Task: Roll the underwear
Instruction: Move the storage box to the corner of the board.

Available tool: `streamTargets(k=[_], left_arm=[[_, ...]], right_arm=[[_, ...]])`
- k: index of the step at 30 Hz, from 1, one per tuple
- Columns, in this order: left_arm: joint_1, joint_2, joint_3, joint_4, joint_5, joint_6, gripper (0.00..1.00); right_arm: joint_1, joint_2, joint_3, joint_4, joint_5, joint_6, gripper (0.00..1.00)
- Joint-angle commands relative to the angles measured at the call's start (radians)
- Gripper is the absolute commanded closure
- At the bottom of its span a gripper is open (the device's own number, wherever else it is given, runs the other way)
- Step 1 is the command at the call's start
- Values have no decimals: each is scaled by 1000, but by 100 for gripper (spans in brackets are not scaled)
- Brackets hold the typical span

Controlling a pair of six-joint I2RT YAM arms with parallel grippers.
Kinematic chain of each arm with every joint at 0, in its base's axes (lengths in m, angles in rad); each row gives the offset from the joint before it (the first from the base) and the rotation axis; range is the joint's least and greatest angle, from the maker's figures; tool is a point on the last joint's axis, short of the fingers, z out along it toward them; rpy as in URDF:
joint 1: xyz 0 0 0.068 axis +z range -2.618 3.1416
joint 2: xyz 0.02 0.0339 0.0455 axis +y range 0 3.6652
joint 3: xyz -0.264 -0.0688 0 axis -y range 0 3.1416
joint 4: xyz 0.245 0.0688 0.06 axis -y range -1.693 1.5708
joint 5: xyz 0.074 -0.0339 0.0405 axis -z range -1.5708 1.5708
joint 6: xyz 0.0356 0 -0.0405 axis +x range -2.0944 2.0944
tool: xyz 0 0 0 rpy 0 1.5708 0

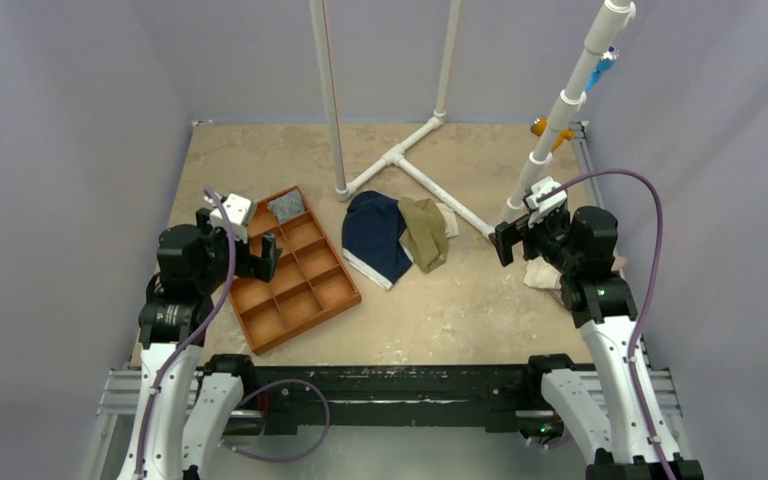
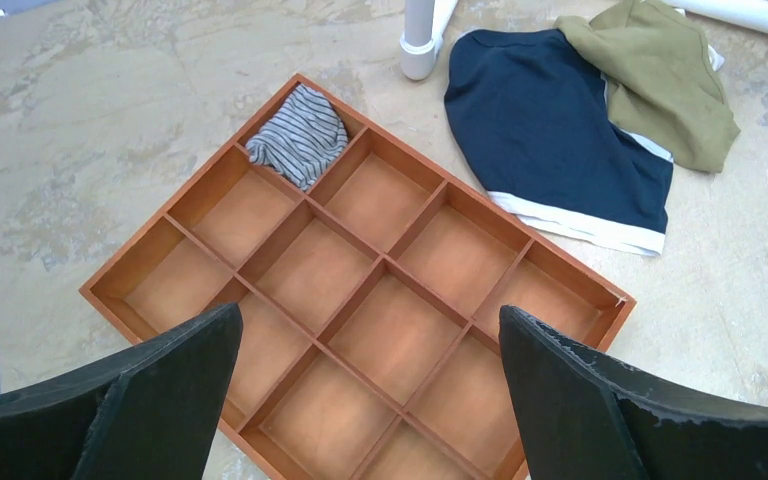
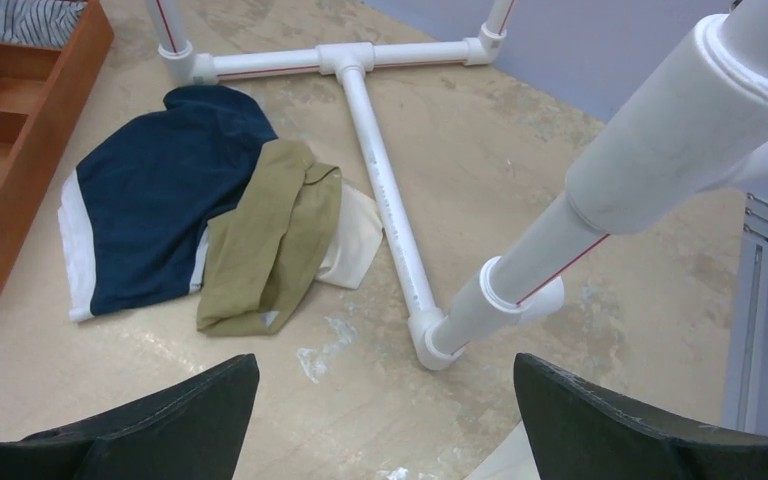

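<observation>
While the left fingers (image 2: pixel 140 400) and right fingers (image 3: pixel 160 420) gape empty, the underwear (image 1: pixel 375 238) lies between them, untouched.

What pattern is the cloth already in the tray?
The cloth is grey with dark stripes; the left wrist view shows it best.

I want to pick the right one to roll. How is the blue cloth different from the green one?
The underwear is navy with a white band along one edge; the olive garment is green. The underwear spreads wider; the olive garment is narrower. The olive garment lies over the underwear's edge. Both are soft cloths lying on the table.
</observation>
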Motion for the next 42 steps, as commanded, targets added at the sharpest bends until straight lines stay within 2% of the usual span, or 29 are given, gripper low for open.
streamTargets(k=[1,17,23,27,31,34,42], left_arm=[[7,10,-10,33,-12,19,0],[7,10,-18,30,-46,21,0],[7,109,68,-84,-127,73,0],[7,168,82,-144,-118,156,0],[7,194,65,-166,-81,226,0],[7,243,65,-186,-59,270,4],[-48,365,28,-281,-113,364,24]], right_arm=[[-3,-23,-3,28,29,-5,1],[-3,-28,-8,26,13,-1,1],[-3,3,27,6,-86,-36,1],[-4,62,81,-86,-197,-132,1],[-3,72,36,-87,-276,-144,1],[-3,52,36,-103,-263,-159,1],[-3,32,18,-108,-271,-156,1]])
